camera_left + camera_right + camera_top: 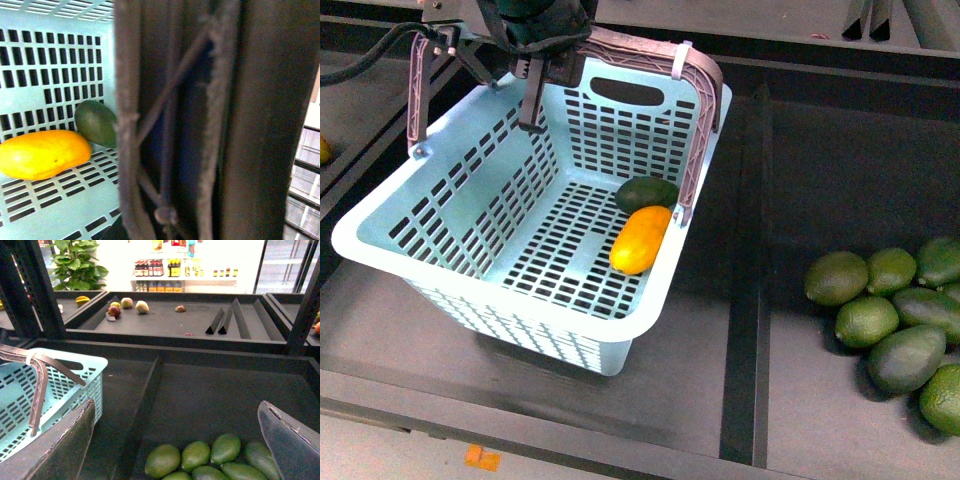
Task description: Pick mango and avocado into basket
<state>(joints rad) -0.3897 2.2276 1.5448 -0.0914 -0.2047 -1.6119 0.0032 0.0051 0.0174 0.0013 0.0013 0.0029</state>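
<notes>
Left pincer [510, 75] gripping basket [380, 215] handle [650, 50]

A dark desk [720, 350] split by raised dividers is seen. The basket [440, 240] is set on the left section. Green fruits [895, 320] are piled on the right section.

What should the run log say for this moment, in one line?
mango: in basket | avocado: in basket, touching mango | left end effector: at handle | right end effector: open, empty

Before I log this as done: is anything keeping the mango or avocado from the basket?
No. The mango and the avocado already lie side by side on the floor of the basket, nothing visible blocking them.
</notes>
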